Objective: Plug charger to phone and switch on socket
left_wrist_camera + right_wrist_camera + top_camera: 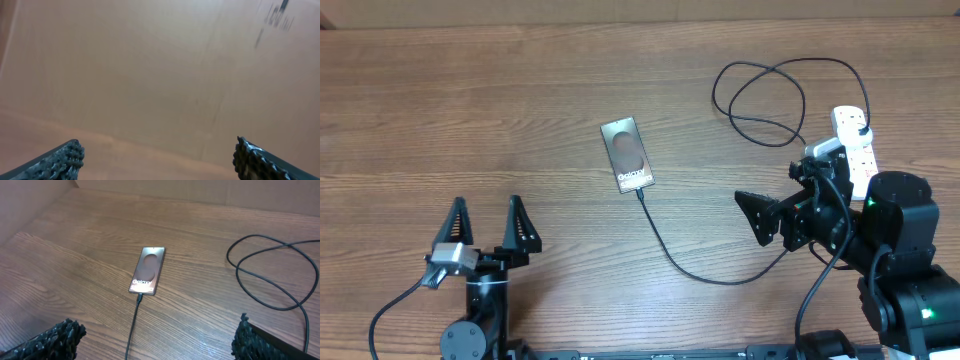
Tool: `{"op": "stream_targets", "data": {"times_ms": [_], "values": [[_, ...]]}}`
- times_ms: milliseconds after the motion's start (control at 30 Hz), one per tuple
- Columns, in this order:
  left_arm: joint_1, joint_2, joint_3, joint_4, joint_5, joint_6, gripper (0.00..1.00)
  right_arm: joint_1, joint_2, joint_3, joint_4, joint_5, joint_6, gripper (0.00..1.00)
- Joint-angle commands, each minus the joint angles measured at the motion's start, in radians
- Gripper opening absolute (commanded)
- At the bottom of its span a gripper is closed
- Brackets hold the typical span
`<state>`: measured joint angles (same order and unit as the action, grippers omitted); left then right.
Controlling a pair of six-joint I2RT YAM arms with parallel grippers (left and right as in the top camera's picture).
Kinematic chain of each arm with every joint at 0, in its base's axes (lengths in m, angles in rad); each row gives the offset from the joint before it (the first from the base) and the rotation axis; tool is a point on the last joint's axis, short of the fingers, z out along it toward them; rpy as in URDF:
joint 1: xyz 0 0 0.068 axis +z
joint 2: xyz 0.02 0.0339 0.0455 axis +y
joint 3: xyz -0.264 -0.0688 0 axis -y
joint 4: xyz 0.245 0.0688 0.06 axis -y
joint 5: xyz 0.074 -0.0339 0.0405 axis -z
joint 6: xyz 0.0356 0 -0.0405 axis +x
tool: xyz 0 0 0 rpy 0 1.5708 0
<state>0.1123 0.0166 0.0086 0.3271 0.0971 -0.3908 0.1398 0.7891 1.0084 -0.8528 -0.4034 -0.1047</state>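
Observation:
The phone (626, 153) lies flat on the wooden table, lettering end toward the front; it also shows in the right wrist view as the phone (147, 276). The charger cable (692, 272) meets the phone's lettered end with its black connector (139, 298), which looks seated in the port. Further along, the cable loops (770, 90) at the back right, close to the white socket (850, 120). My right arm partly covers the socket. My right gripper (765, 205) (156, 325) hangs open to the phone's right, holding nothing. My left gripper (486, 205) (157, 145) stands open at the front left, holding nothing.
A brown cardboard wall (150, 65) fills the left wrist view and also borders the table (60, 265) at the back. The cable loops (270, 275) lie on the table's right side, ahead of my right gripper.

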Motion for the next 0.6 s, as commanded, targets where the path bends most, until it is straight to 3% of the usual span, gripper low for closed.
{"op": "stream_targets", "data": {"times_ms": [0,333,567], "values": [[0.007,-0.013,-0.003,0.0,-0.039,-0.013,1.0,0.003,-0.008,0.002,0.005,0.002,0.003,1.0],[0.007,-0.014,-0.003,-0.389,-0.025,-0.014,1.0,0.003,-0.008,0.002,0.006,0.002,0.003,1.0],[0.006,-0.014,-0.003,-0.401,-0.027,-0.006,1.0,0.003,-0.008,0.002,0.005,0.002,0.003,1.0]]}}
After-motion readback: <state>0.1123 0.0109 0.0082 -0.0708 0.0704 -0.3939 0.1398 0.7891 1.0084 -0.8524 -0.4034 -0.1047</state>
